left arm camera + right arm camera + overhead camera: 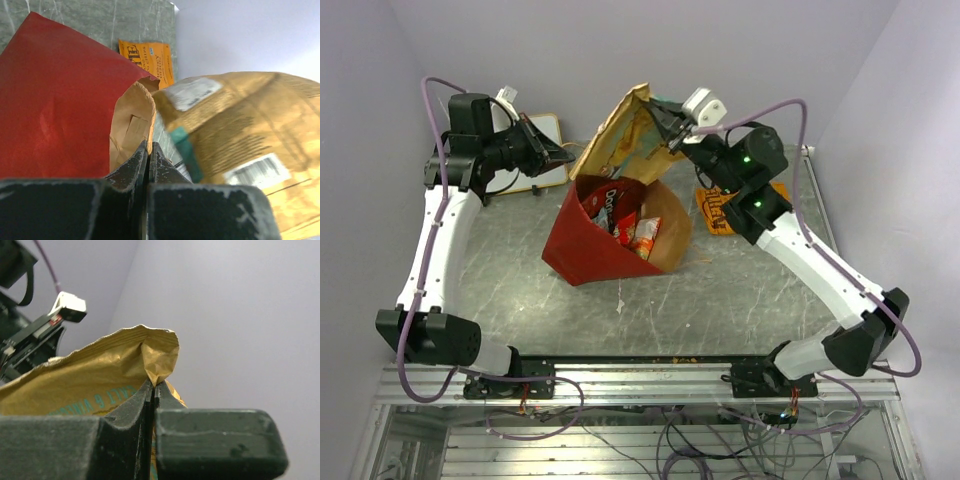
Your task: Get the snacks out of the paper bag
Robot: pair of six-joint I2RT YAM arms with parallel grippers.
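Nearest to you, in the left wrist view, the left gripper (148, 150) has its fingers pressed together on the brown inner rim of the paper bag (55, 100). How much paper sits between them you cannot see, because the fingers cover it. Your right gripper (154, 390) pinches tightly the top corner of a gold packet (100, 375), held up above the bag mouth, and its lower part is cut off in that view. More snacks (628, 228) lie inside the bag, half hidden by its side. One orange packet (712, 212) lies on the table (520, 290), partly under the right arm. A whiteboard (548, 165) is just behind the left gripper, and the back wall (620, 50) is near both grippers. Bare table shows between the bag and the arm bases
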